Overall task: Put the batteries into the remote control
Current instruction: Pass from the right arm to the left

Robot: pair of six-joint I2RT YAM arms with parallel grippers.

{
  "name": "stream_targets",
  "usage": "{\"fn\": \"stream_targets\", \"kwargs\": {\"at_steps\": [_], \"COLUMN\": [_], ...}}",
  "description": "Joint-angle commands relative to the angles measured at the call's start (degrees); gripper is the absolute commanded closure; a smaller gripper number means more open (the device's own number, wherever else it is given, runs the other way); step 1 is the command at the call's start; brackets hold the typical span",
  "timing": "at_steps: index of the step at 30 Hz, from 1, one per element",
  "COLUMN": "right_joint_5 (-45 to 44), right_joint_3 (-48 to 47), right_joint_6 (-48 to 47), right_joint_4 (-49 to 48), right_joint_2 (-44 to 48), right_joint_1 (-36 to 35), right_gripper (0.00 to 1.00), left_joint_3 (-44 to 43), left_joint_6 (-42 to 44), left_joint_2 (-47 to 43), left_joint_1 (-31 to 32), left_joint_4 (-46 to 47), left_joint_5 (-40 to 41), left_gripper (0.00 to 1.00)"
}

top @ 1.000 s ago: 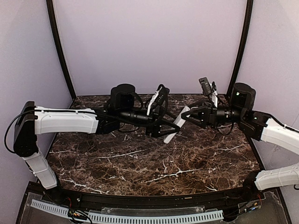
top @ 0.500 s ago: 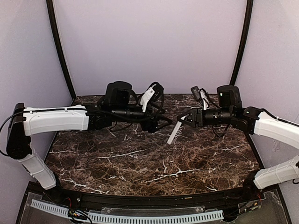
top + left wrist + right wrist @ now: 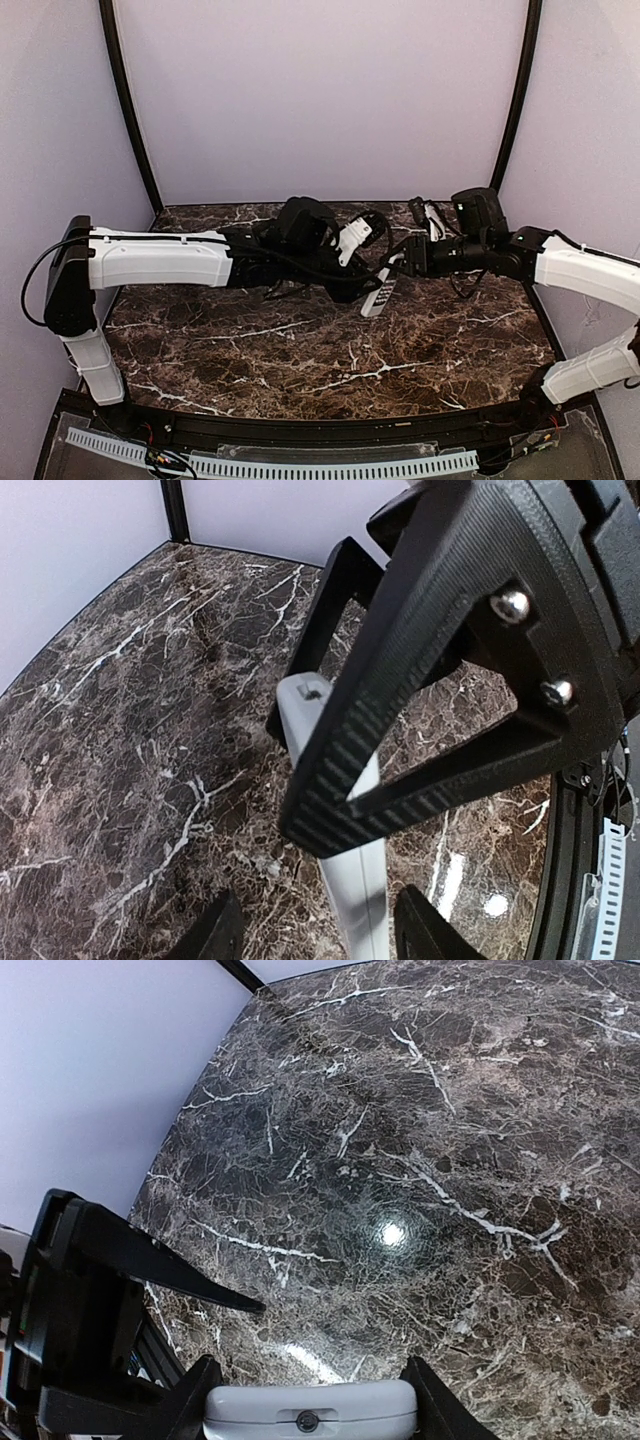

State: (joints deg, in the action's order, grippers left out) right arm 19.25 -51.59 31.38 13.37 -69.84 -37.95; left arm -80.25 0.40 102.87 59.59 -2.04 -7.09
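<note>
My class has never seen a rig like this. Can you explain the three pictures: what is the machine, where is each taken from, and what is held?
Two robot arms, the left arm and the right arm, stand at a dark marble table. One picture looks down from above; the other two come from cameras on each wrist. The right tool grips a light-grey remote control by one end, above the table. The left tool stands open around it. No batteries show.

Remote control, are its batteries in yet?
No battery shows anywhere, so loading is all left. Done so far: the right gripper grips the slim light-grey remote control by one end. In hand: the open left gripper straddles it.
</note>
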Motion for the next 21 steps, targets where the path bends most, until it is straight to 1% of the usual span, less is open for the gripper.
{"fn": "stream_targets", "kwargs": {"at_steps": [1,5,10,15,18,20,21], "right_joint_5": [-0.9,-1.2,-1.5,-2.8,-3.0,-3.0,-2.9], "right_joint_3": [-2.0,-2.1,-1.9,-1.7,-1.6,-1.5,-1.5], "right_joint_6": [2.0,2.4,2.5,2.8,2.9,3.2,3.3], "right_joint_4": [-0.6,-0.6,-0.6,-0.5,-0.4,-0.4,-0.5], "right_joint_2": [-0.9,-1.1,-1.4,-0.8,-0.7,-0.8,-0.7], "right_joint_1": [0.1,0.1,0.1,0.1,0.1,0.1,0.1], "right_gripper": [0.73,0.74,0.74,0.74,0.74,0.74,0.74], "left_joint_3": [-2.8,-3.8,-5.8,-7.8,-8.0,-8.0,-8.1], "left_joint_6": [-2.0,-3.3,-5.0,-6.3,-6.8,-6.8,-6.8], "left_joint_2": [0.9,2.7,4.9,6.7,7.1,7.2,7.3], "left_joint_1": [0.5,0.6,0.6,0.7,0.7,0.8,0.8], "left_joint_4": [-1.9,-1.6,-2.2,-3.2,-3.2,-3.3,-3.4], "left_joint_5": [2.3,0.8,1.4,1.1,0.9,0.9,0.9], "left_gripper": [0.48,0.49,0.53,0.54,0.6,0.66,0.71]}}
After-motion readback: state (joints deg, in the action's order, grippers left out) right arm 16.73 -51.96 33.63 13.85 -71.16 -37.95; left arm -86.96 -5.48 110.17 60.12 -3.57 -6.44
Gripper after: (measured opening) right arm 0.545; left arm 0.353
